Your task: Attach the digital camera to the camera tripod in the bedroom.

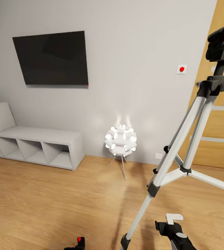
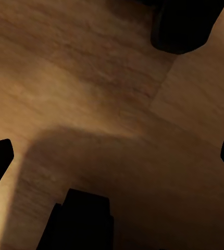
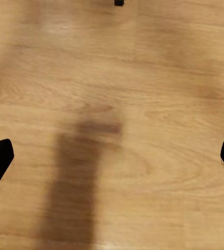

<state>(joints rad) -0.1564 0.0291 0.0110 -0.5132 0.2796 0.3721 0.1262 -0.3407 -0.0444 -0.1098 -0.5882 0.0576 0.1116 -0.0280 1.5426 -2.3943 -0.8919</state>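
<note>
The camera tripod (image 1: 195, 132) stands at the right on the light wood floor, silver legs spread, its black head (image 1: 223, 41) at the top right. Nothing sits on the head. The digital camera (image 1: 79, 243), black with a red spot, peeks in at the bottom edge, left of the nearest tripod foot (image 1: 125, 241). My right gripper (image 3: 112, 156) hangs open over bare floor, and its arm (image 1: 176, 232) shows low, beside that tripod leg. My left gripper (image 2: 112, 156) is open too, nothing between its fingers. Two dark blurred shapes (image 2: 81, 221) lie on the floor past it; I cannot tell what they are.
A lit white lamp (image 1: 121, 140) on thin legs stands by the grey wall. White cube shelves (image 1: 35, 147) run along the left. A black screen (image 1: 51, 59) hangs above them. The wooden door (image 1: 216, 132) is behind the tripod.
</note>
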